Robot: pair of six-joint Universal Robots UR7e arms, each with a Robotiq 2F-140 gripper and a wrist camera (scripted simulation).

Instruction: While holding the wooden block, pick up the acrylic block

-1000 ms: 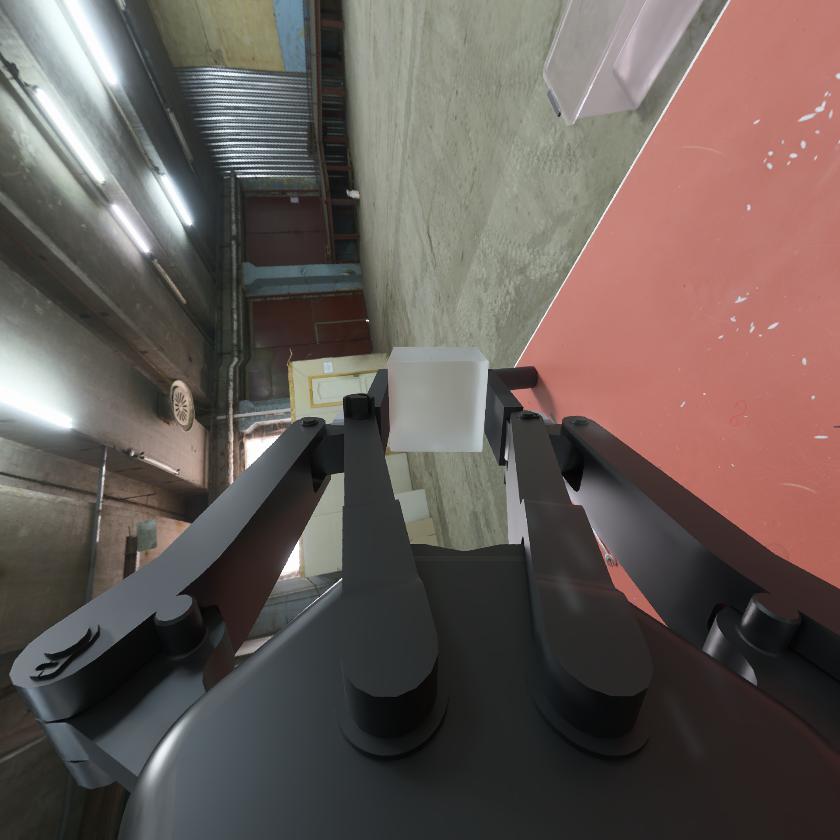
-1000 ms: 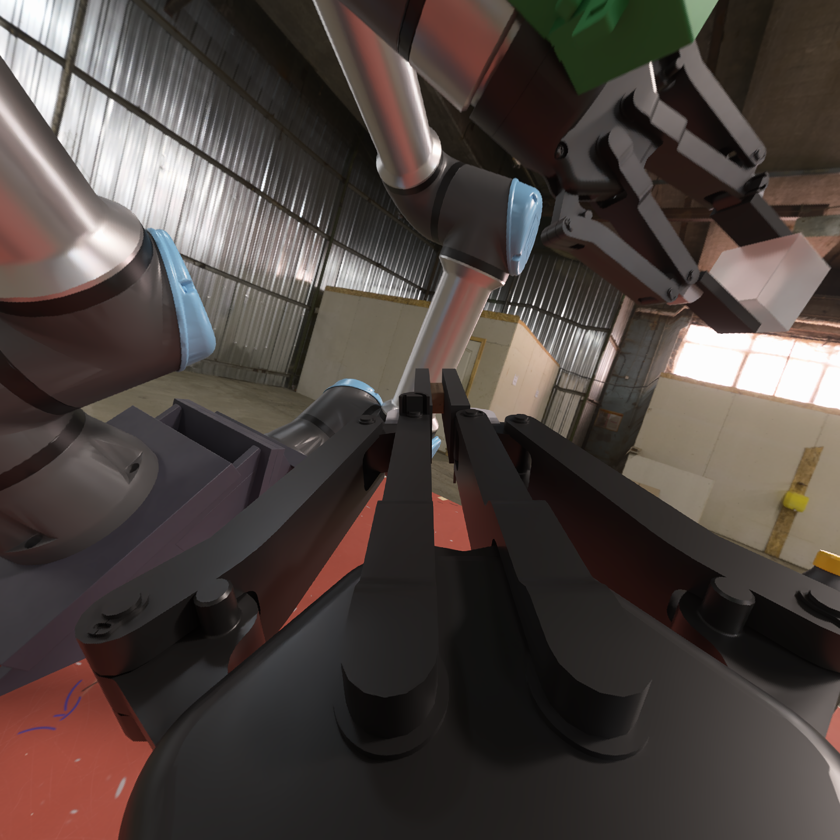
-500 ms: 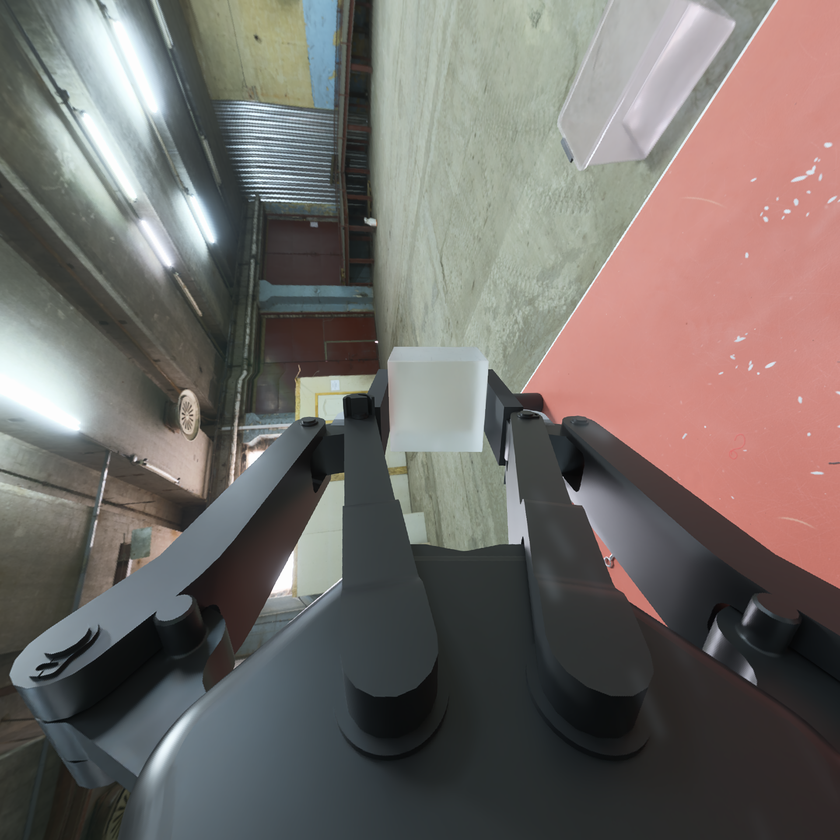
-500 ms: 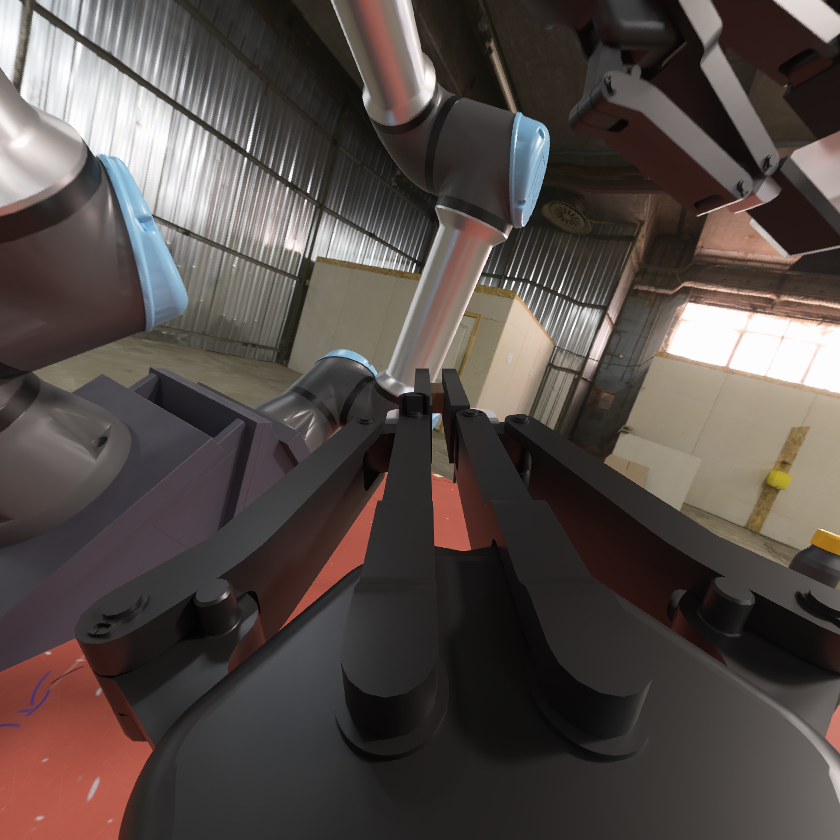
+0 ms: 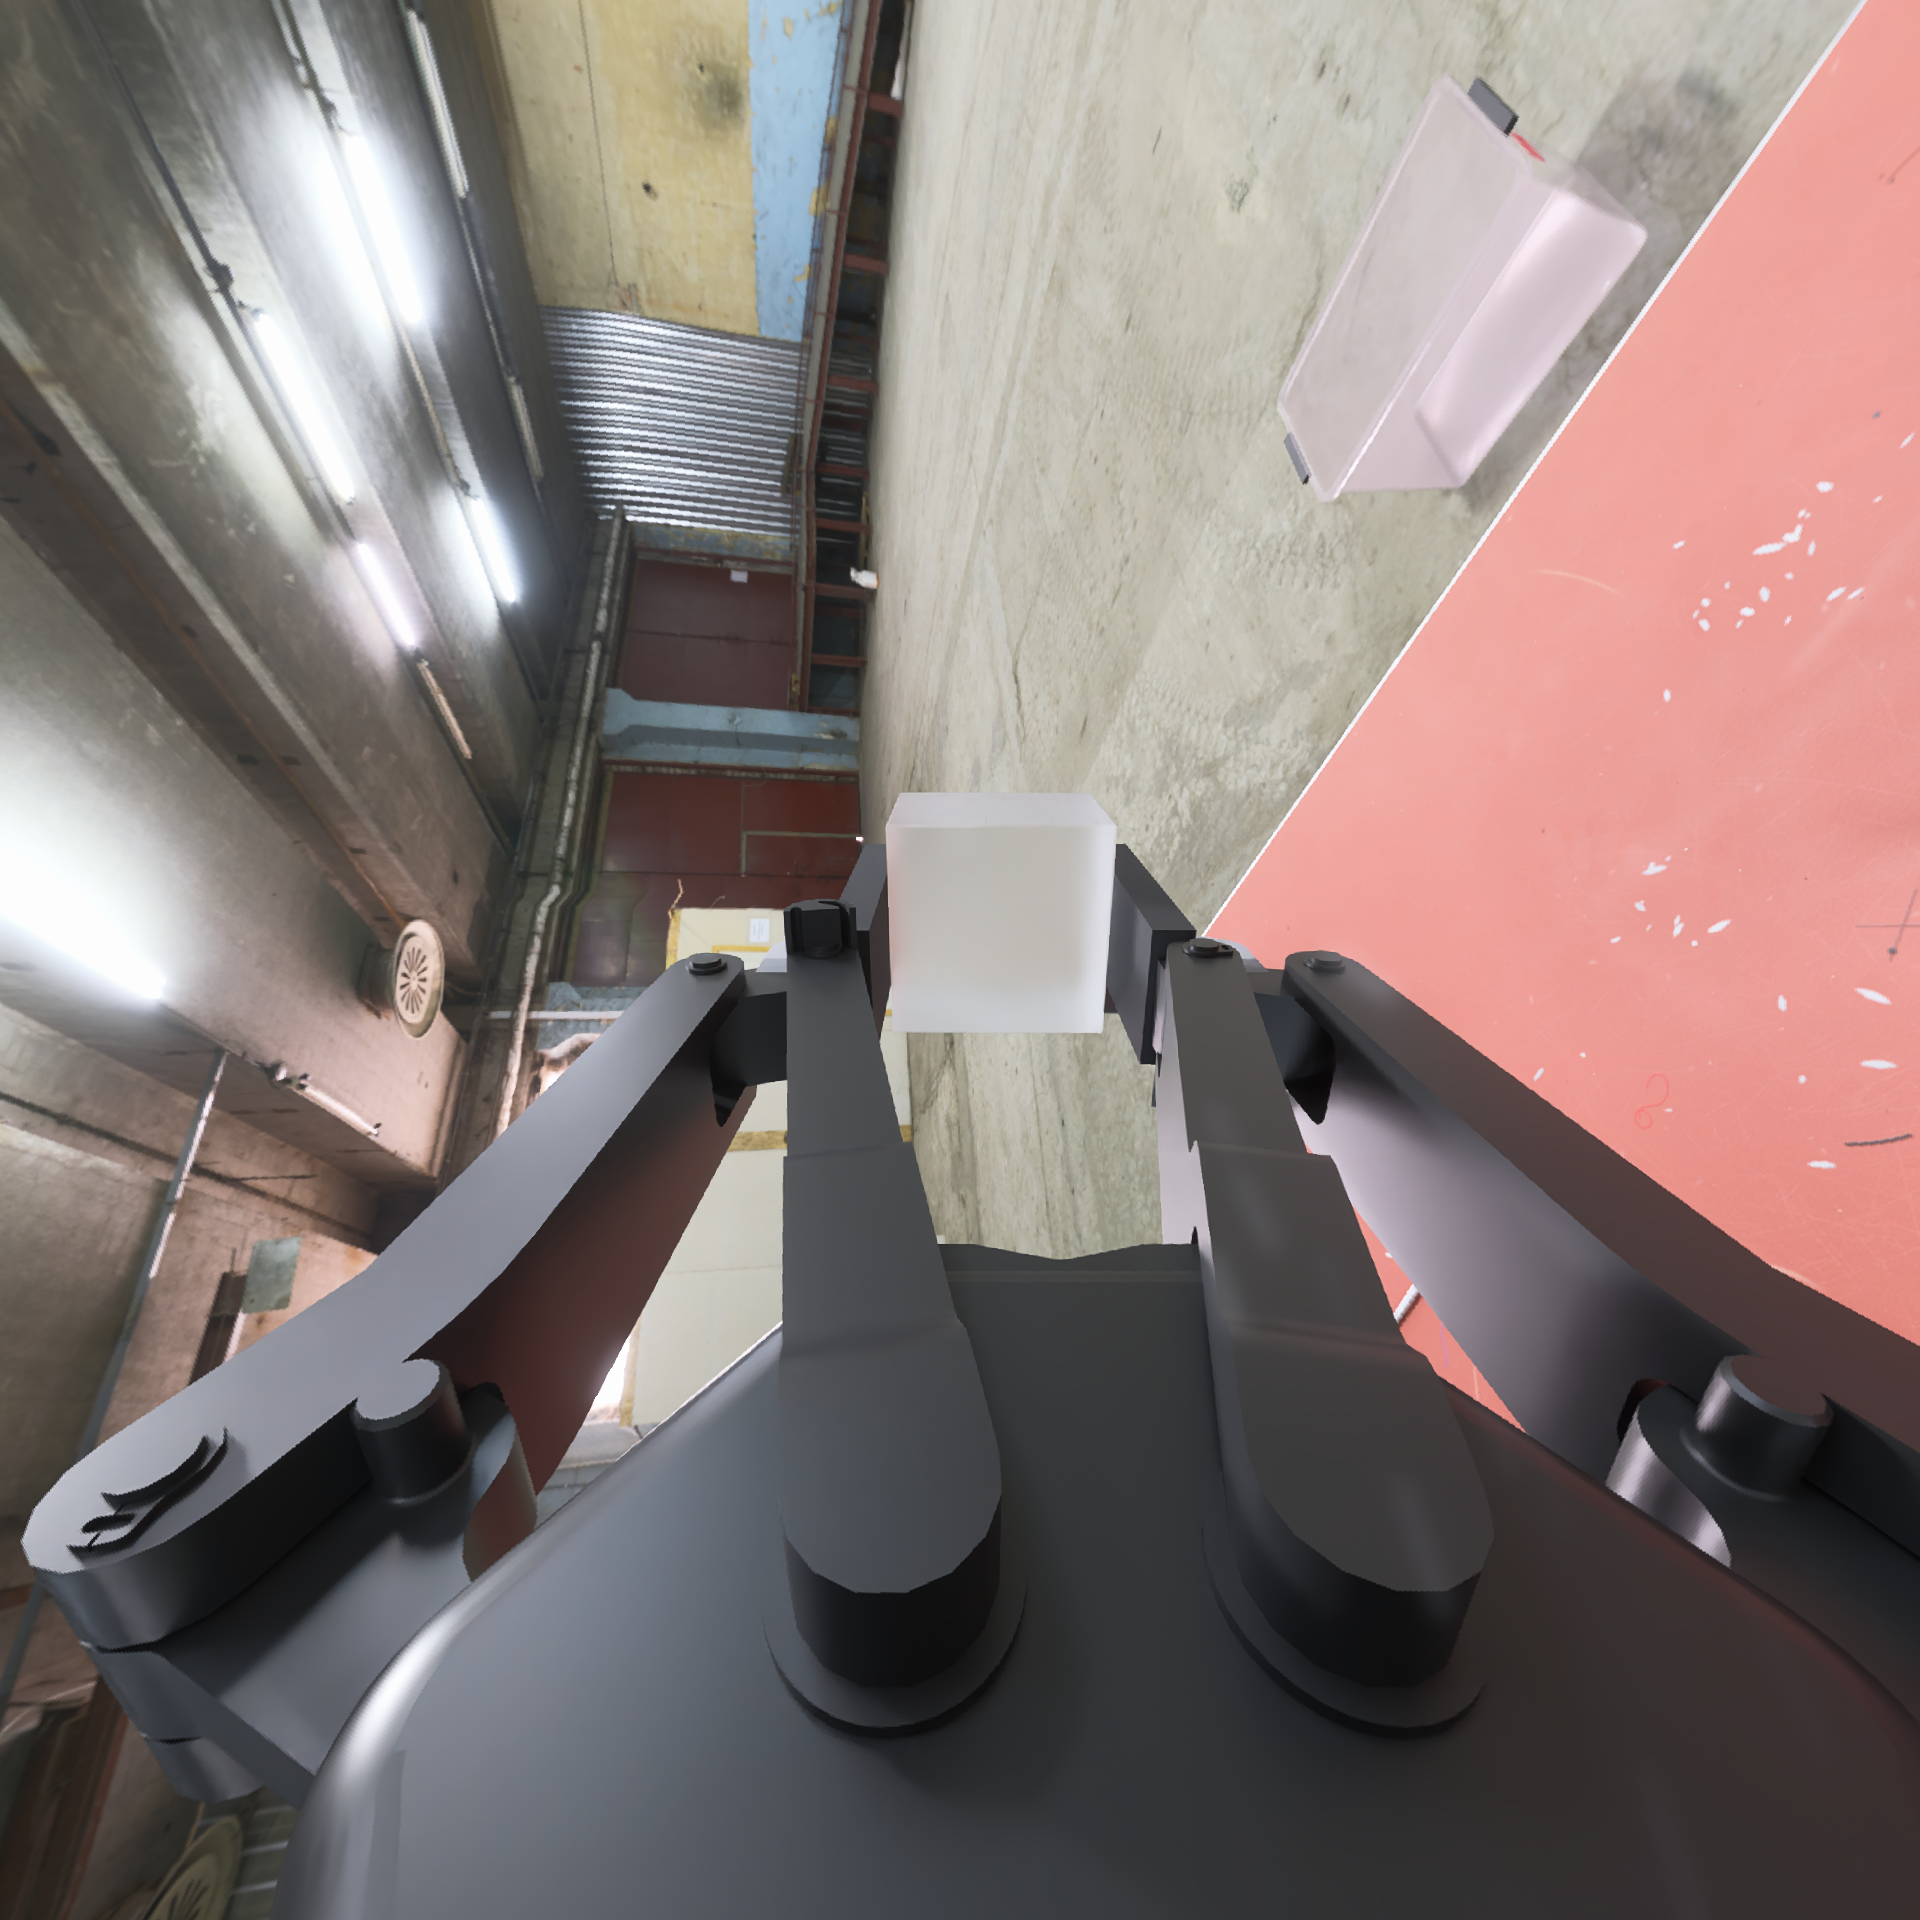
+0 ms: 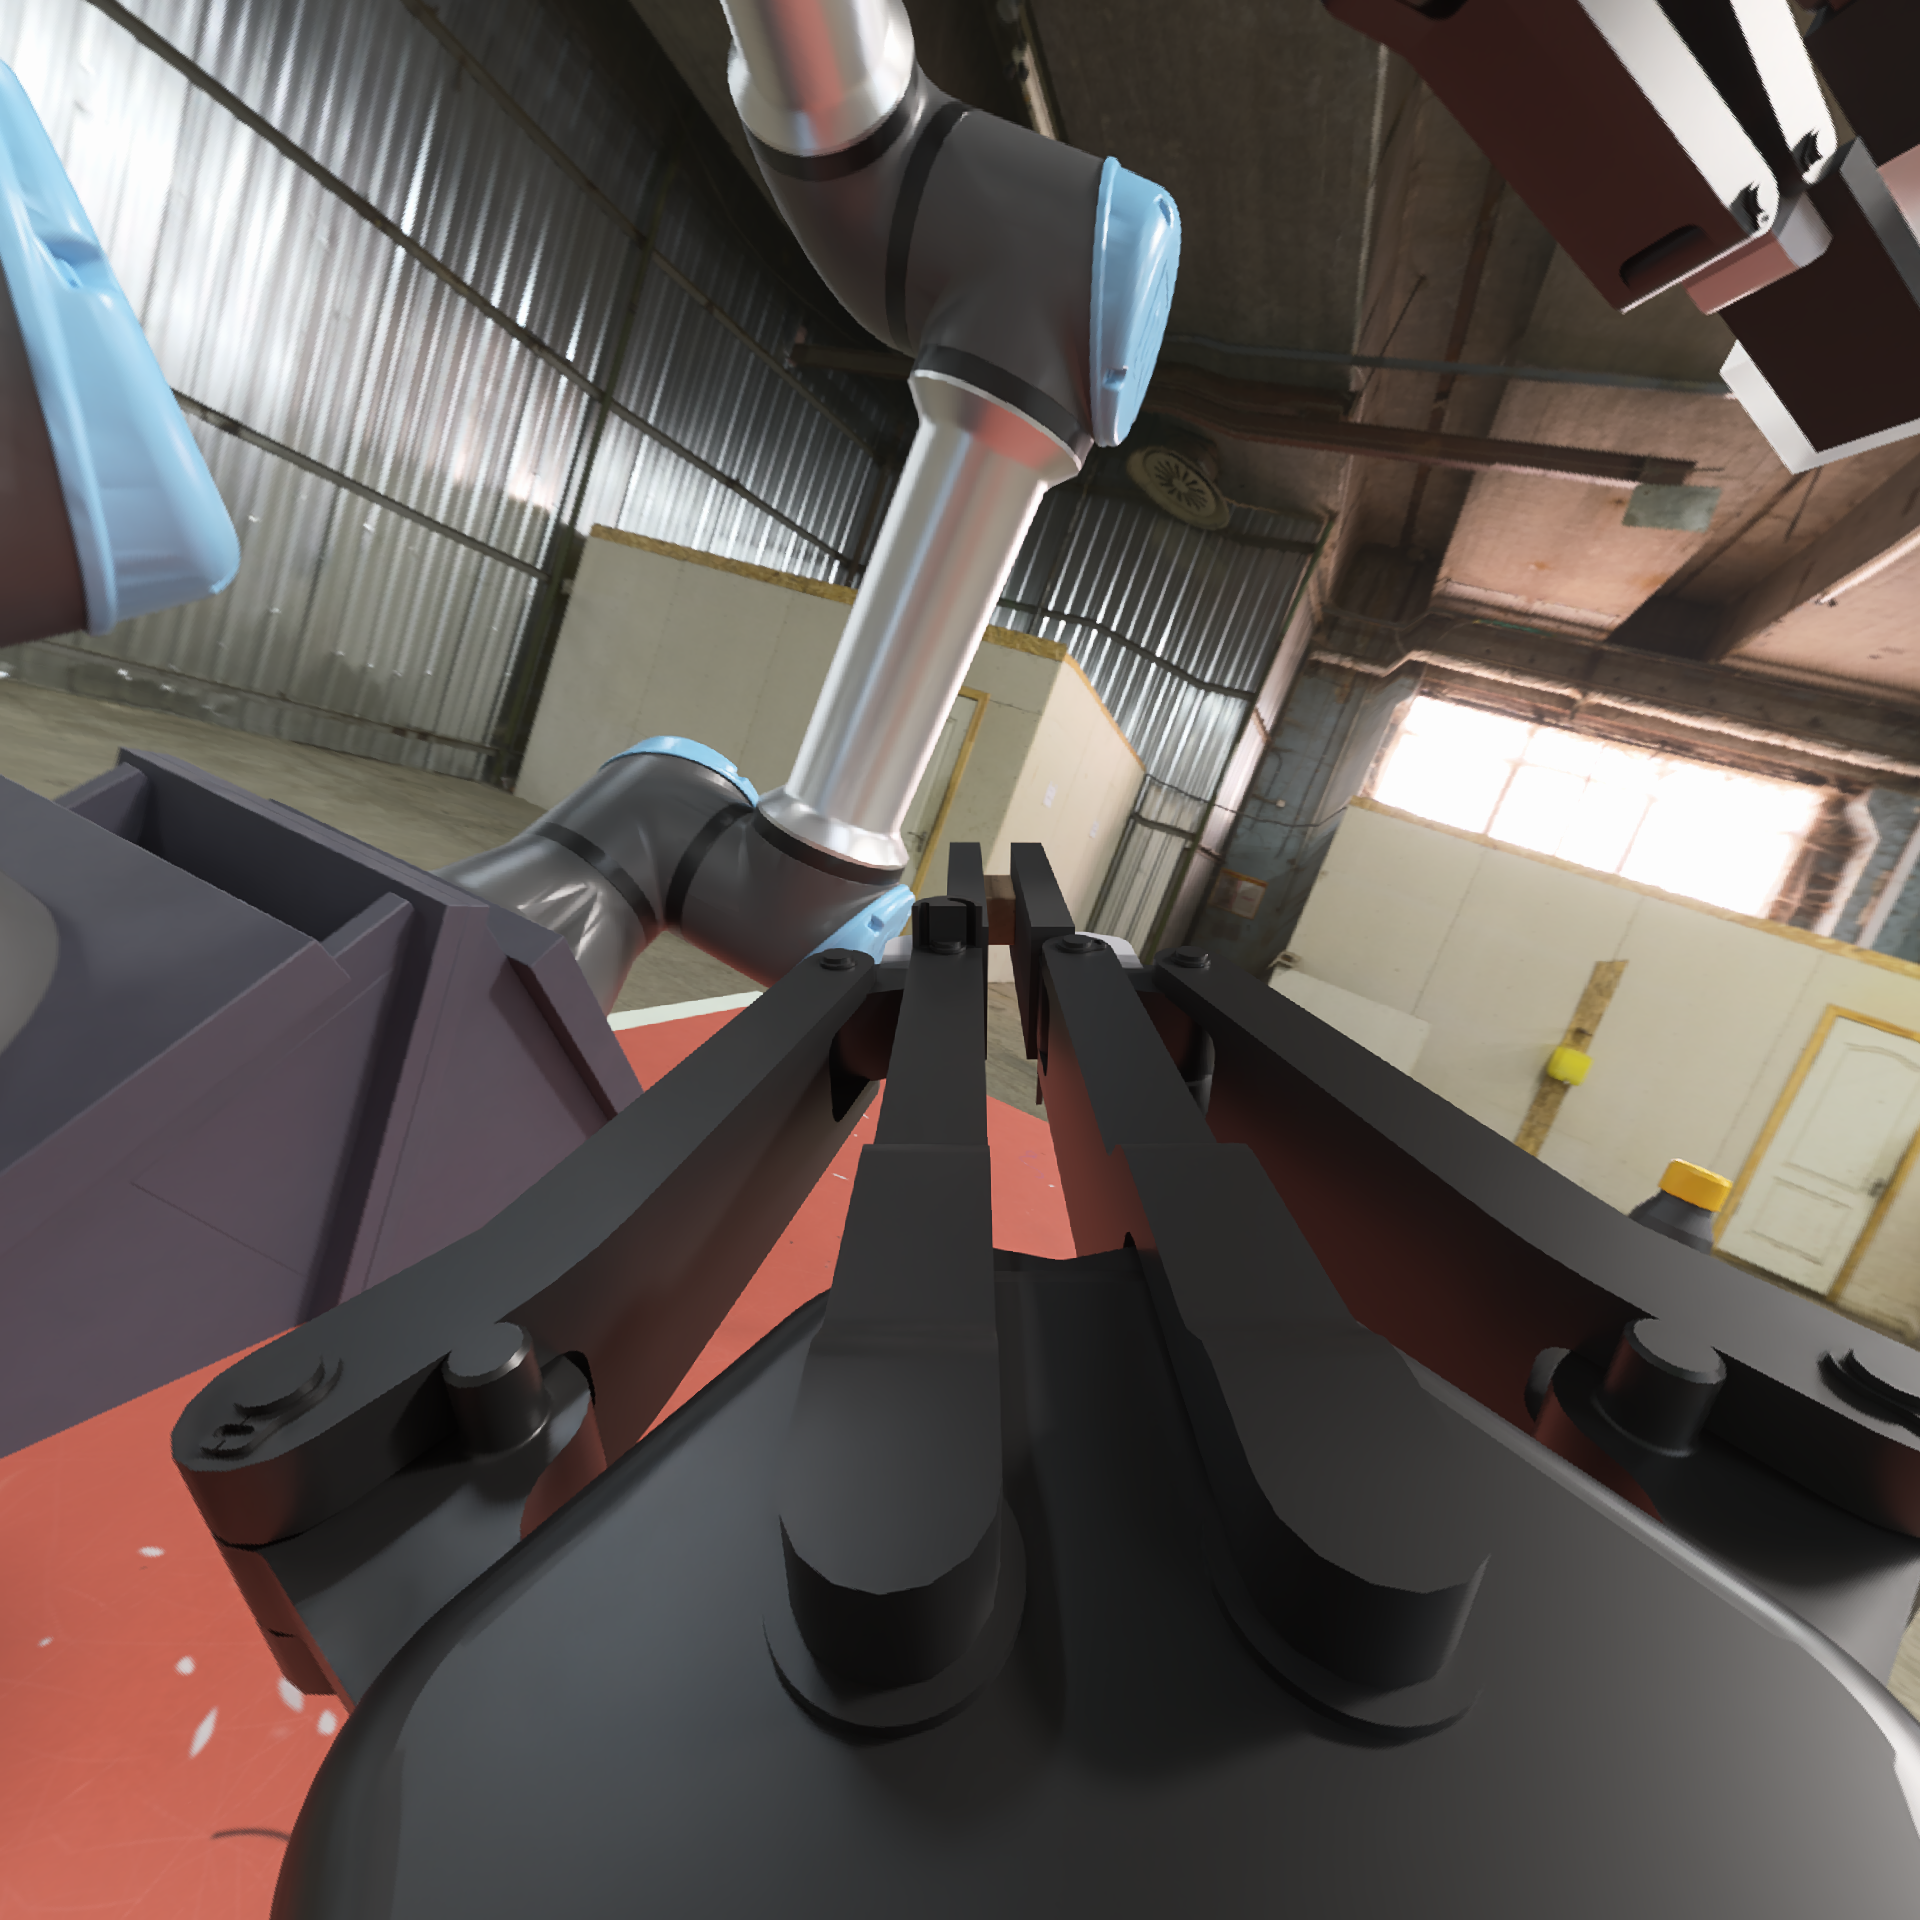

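Observation:
In the left wrist view, my left gripper (image 5: 1000, 914) is shut on the acrylic block (image 5: 995, 914), a milky white cube held between the fingertips, well above the red table (image 5: 1610, 883). In the right wrist view, my right gripper (image 6: 1000, 899) is shut on the wooden block (image 6: 1000, 902), a thin brown piece of which only a sliver shows between the pads. The left gripper's fingers (image 6: 1714, 187) show at the top right of the right wrist view, high above; only a bit of the acrylic block shows there.
A clear plastic bin (image 5: 1455, 301) stands at the table's edge, far from the left gripper. In the right wrist view a purple-grey mount (image 6: 260, 1039) and the left arm (image 6: 914, 644) stand ahead, and a dark bottle with a yellow cap (image 6: 1678, 1210) stands at right.
The left gripper has risen with the acrylic block, so the bin and table look farther off. In the right wrist view the left gripper has slid up and out, and only a bit of the block still shows.

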